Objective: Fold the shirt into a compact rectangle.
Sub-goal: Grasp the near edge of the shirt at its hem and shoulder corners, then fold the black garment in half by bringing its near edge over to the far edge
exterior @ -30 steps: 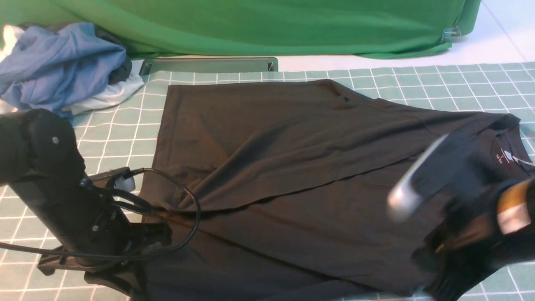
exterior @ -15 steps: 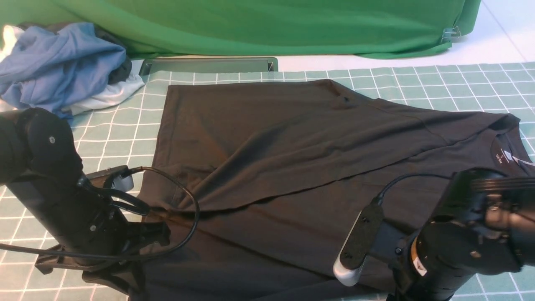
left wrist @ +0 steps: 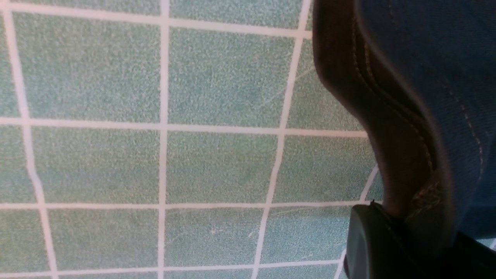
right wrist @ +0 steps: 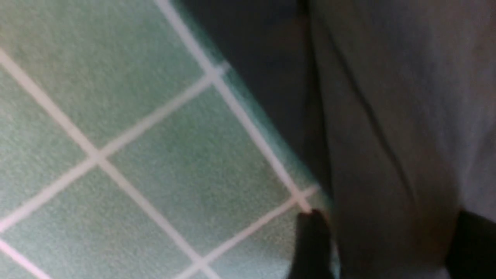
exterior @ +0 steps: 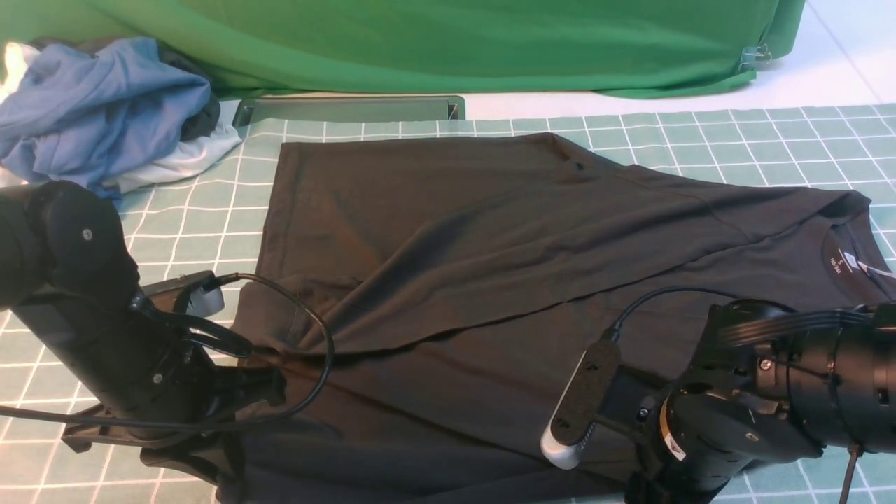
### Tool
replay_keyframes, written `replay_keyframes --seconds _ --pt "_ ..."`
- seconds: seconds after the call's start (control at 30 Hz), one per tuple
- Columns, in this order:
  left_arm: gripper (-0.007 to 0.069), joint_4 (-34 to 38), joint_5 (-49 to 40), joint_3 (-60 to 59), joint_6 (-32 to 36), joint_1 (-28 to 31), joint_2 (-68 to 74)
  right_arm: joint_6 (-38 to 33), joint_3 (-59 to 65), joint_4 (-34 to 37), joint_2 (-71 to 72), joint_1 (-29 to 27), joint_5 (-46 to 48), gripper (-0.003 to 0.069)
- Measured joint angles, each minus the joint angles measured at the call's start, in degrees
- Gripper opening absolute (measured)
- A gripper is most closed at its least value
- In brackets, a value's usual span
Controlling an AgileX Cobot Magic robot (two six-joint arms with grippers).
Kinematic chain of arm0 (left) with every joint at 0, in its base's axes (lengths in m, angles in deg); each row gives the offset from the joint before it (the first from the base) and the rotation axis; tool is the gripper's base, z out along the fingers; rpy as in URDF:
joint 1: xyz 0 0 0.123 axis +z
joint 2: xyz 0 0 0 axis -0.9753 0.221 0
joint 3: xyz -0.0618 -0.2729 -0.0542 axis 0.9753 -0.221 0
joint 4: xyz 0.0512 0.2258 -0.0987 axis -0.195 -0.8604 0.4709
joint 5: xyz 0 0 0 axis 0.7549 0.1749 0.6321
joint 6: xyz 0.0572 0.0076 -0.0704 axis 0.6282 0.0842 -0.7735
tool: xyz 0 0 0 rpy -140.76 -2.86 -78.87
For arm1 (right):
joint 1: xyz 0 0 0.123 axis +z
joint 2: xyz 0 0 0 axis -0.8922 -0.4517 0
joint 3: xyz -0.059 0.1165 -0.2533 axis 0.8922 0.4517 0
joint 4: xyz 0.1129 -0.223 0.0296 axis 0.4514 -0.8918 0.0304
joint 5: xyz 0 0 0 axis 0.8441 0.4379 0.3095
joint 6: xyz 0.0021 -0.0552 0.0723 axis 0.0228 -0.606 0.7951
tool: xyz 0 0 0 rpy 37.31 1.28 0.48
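Black shirt (exterior: 490, 231) lay half-folded across centre of checked table (exterior: 182, 231).
Its hem was pinched in left fingers (left wrist: 372, 240) at lower left; right fingers (right wrist: 312, 244) stood spread over its edge at lower right.

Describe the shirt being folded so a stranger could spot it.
Find the green checked mat in front of the bright green cloth. The shirt covers its middle. Unlike the crumpled blue and white garments at far left, it is black and spread out.
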Motion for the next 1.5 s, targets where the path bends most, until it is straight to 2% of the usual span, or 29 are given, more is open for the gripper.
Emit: replay_keyframes --seconds 0.07,0.1,0.13,0.2,0.27,0.33,0.57,0.73,0.87,0.97,1.1,1.23,1.37,1.5 --pt "0.0017 0.26 0.01 0.00 0.00 0.00 0.00 0.00 0.00 -0.07 -0.12 0.00 -0.20 0.0308" --pt "0.0017 0.26 0.01 0.07 0.00 0.00 0.00 0.00 0.00 -0.07 -0.12 0.00 -0.20 0.0297" --pt "0.0017 0.20 -0.59 0.64 0.00 0.00 0.00 0.00 0.00 -0.47 -0.31 0.00 0.27 0.0208" --pt "0.0017 -0.26 -1.24 1.66 -0.07 0.01 0.00 0.00 -0.32 -0.88 -0.50 0.00 1.37 0.0132" --pt "0.0017 -0.56 -2.53 2.96 -0.12 0.06 0.00 0.20 -1.12 -0.82 -0.55 0.00 3.66 0.0071" --pt "0.0017 -0.55 -3.60 3.81 -0.12 0.06 -0.13 0.32 -1.81 -0.45 -0.55 0.00 6.01 0.0048" --pt "0.0017 -0.89 -5.94 3.83 -0.12 0.06 -2.03 0.37 -2.20 5.63 -0.55 1.24 9.18 0.0048" --pt "0.0017 -0.88 -10.52 3.54 -0.46 0.11 -2.84 1.46 -1.77 11.35 0.03 6.28 14.48 0.0049" --pt "0.0017 -0.42 -12.10 3.20 -0.53 0.11 -2.84 1.95 -1.61 12.51 2.83 8.64 17.13 0.0049" --pt "0.0017 -1.19 -11.78 3.19 -0.84 0.11 -2.84 2.02 -1.61 11.82 5.40 8.25 17.63 0.0049" --pt "0.0017 -1.55 -9.49 4.45 -3.66 0.11 -2.84 1.95 -1.61 10.61 6.31 5.25 17.30 0.0049" --pt "0.0017 -1.07 -6.32 7.94 -5.06 0.11 -2.84 -0.31 -3.29 9.59 6.36 -3.29 14.68 0.0049" --pt "0.0017 0.75 0.82 10.42 -5.19 0.11 -0.68 -2.17 -7.03 9.34 6.30 -12.40 9.43 0.0049" --pt "0.0017 4.85 5.37 13.82 -5.04 0.11 4.07 -4.27 -11.40 8.95 5.19 -17.61 7.16 0.0049"
